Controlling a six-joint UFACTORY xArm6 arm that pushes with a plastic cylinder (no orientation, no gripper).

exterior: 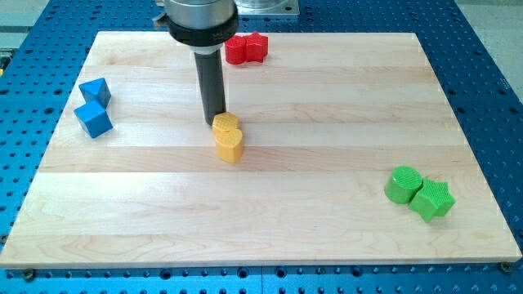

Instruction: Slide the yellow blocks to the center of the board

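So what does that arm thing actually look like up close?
Only its lower end shows. A wide round metal collar, silvery grey, sits above a black ring. From that a straight, dark, smooth rod hangs down to my tip, which sits just behind the two yellow blocks. No claw, no fingers. No cables or markings are visible; the rest of the arm is out of view.

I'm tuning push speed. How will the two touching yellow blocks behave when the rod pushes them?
The yellow blocks look small, rigid and low, so they should slide rather than tip on the smooth board. Touching one another, they may travel as a pair at first. My tip sits at their upper-left edge, so an off-centre push could rotate or split them.
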